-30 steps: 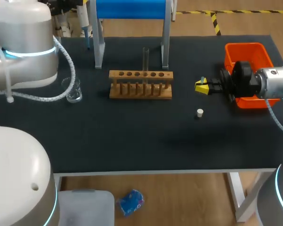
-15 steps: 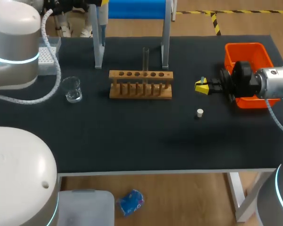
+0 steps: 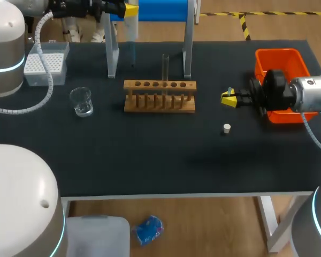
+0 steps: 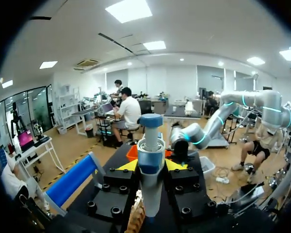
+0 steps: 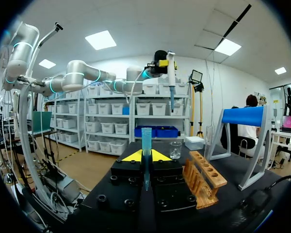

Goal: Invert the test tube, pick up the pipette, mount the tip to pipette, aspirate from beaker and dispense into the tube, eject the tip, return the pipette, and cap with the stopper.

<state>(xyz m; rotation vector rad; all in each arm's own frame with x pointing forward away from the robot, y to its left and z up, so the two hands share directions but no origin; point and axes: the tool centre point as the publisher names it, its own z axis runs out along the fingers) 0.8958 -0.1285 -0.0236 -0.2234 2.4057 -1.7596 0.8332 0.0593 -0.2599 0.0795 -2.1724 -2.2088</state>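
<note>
Left claw [image 3: 130, 9] clamps the pipette [image 3: 131, 25] upright just beside the stand [image 3: 160, 9]; right claw [image 3: 229, 98], gripping the tip [image 5: 146, 138], sits well apart.

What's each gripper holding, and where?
Left gripper: pipette, by its upper body under the plunger. Right gripper: blue tip, gripped mid-length, wide end sticking out.

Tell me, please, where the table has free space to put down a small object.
The wide front strip of the table, between the rack, the stopper and the near edge, is bare. It is crowded farther back: tip box, beaker, blue stand.
</note>
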